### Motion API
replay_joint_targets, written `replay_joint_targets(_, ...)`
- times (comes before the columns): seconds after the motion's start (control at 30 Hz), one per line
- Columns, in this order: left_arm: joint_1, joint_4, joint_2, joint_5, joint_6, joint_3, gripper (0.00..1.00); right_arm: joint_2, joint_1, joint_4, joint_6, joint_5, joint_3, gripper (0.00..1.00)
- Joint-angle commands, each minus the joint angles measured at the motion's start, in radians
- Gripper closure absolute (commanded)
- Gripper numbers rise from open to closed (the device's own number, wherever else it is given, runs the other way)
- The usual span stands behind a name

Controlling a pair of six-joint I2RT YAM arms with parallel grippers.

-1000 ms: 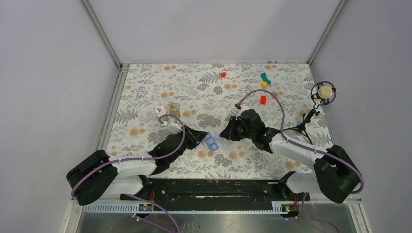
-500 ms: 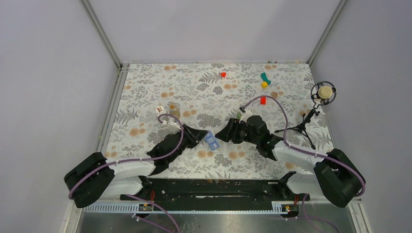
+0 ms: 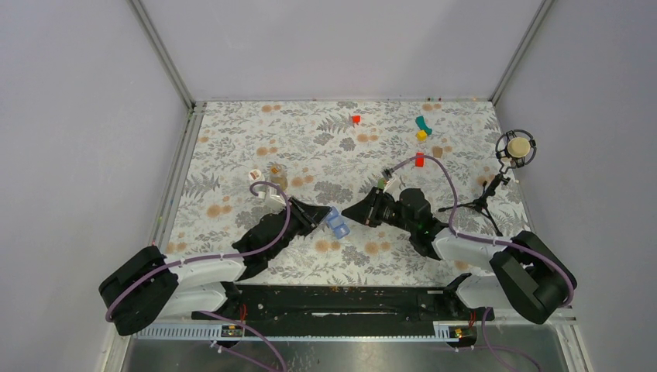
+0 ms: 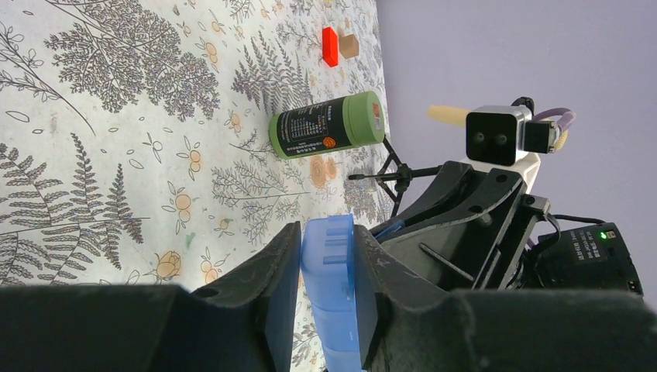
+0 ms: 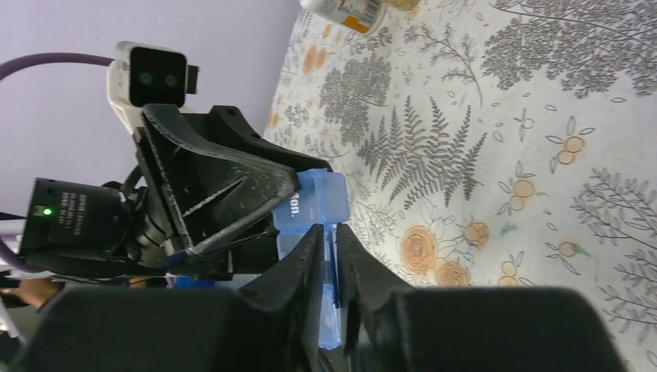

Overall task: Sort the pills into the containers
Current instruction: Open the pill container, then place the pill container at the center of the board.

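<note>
**Pill box** [image 3: 336,222] near the middle of the table [image 3: 232,155], between the two arms and apparently lifted clear of it. The left gripper [image 4: 325,237] clamps the box's broad faces, jaws drawn in tight against it, seemingly to steady it. The right gripper [image 5: 327,235] pinches a thin blue edge of the box, jaws almost together; this is probably a compartment lid about to be pried open. A green bottle [image 4: 329,124] stands upright, well apart. No pills are visible. The fingers hide the compartments' contents, and the box's lower end is cut off or covered in both wrist views.

The right tool [image 5: 329,232] has shifted left and closed onto the pill box [image 5: 318,201].
</note>
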Motion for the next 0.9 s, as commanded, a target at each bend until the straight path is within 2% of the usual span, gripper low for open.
replay_joint_targets(0.0,0.003,0.045,-0.019,-0.010,0.004,-0.004,1.00,0.020,-0.006,0.119,0.033,-0.041,-0.003,0.88)
replay_joint_targets(0.1,0.004,0.029,-0.022,-0.014,0.019,0.002,0.90,0.032,-0.005,0.116,0.033,-0.053,0.002,1.00)
replay_joint_targets(0.13,0.004,0.022,-0.023,-0.016,0.024,0.004,0.84,0.035,-0.006,0.114,0.030,-0.055,0.002,1.00)
replay_joint_targets(0.23,0.003,0.007,-0.038,-0.018,0.060,0.007,0.61,0.036,-0.005,0.084,0.012,-0.053,0.002,1.00)
replay_joint_targets(0.33,0.004,-0.083,-0.070,-0.058,0.085,0.021,0.34,0.030,-0.006,0.043,-0.023,-0.043,-0.005,1.00)
replay_joint_targets(0.43,0.004,-0.211,-0.123,-0.120,0.122,0.043,0.19,0.024,-0.006,-0.001,-0.060,-0.024,-0.023,1.00)
replay_joint_targets(0.57,0.004,-0.451,-0.212,-0.230,0.196,0.104,0.14,0.051,-0.006,-0.085,-0.118,0.008,-0.031,1.00)
replay_joint_targets(0.8,0.006,-0.781,-0.325,-0.445,0.256,0.202,0.13,0.174,-0.002,0.004,-0.119,0.018,-0.064,1.00)
replay_joint_targets(0.87,0.008,-0.843,-0.345,-0.496,0.256,0.217,0.13,0.194,0.002,0.010,-0.127,0.027,-0.062,0.94)
